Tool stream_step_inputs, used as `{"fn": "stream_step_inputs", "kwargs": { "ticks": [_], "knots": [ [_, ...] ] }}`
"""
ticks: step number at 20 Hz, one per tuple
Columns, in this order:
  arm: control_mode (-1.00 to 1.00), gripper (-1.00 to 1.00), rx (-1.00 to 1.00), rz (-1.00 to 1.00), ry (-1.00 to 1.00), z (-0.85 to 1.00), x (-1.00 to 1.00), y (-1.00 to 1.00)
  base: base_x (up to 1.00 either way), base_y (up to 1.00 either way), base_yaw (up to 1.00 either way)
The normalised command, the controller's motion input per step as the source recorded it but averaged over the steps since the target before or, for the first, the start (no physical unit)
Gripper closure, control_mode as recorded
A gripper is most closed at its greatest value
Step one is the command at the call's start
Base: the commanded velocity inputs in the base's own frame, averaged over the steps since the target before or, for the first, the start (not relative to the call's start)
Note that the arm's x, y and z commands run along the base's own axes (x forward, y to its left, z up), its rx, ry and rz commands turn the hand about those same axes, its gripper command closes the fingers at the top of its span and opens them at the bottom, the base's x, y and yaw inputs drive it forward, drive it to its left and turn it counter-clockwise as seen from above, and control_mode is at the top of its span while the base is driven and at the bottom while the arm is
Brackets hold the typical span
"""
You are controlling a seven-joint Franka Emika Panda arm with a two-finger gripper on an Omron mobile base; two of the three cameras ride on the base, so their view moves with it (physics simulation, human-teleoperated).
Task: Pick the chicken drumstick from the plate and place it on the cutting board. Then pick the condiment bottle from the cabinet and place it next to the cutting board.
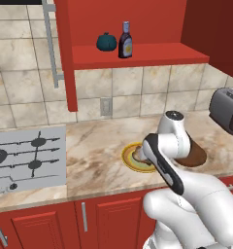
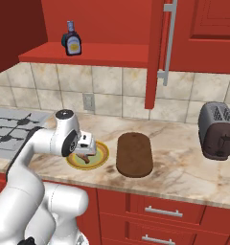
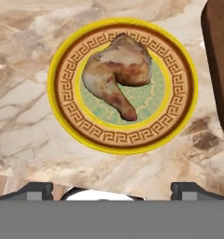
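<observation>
The chicken drumstick (image 3: 116, 74) lies in the greenish centre of the round yellow-rimmed plate (image 3: 55, 88), bone end pointing toward the hand camera. My gripper (image 3: 114, 189) hovers open above the plate (image 2: 101, 157) with nothing between its fingers. To the right of the plate on the counter lies the dark brown oval cutting board (image 2: 134, 154), whose edge (image 3: 221, 70) shows in the hand view. The condiment bottle (image 1: 125, 41) stands upright on the open shelf of the red cabinet (image 1: 138, 54), high above the counter.
A teal pumpkin-shaped object (image 1: 107, 42) sits left of the bottle on the shelf. A grey toaster (image 2: 217, 129) stands at the right end of the counter. The stove (image 1: 26, 155) lies to the left. A red cabinet door (image 2: 155, 52) hangs open beside the shelf.
</observation>
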Motion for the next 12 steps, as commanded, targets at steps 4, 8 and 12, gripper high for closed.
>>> {"fn": "stream_step_inputs", "kwargs": {
  "ticks": [4, 8, 12],
  "knots": [
    [-1.00, -1.00, 0.00, 0.00, 0.00, -0.23, 0.06, 0.00, 0.00, 0.00, 0.00],
    [-1.00, -1.00, 0.00, 0.00, 0.00, -0.20, 0.11, 0.00, 0.00, 0.00, 0.00],
    [-1.00, -1.00, 0.00, 0.00, 0.00, -0.14, 0.21, 0.00, 0.00, 0.00, 0.00]
  ]
}}
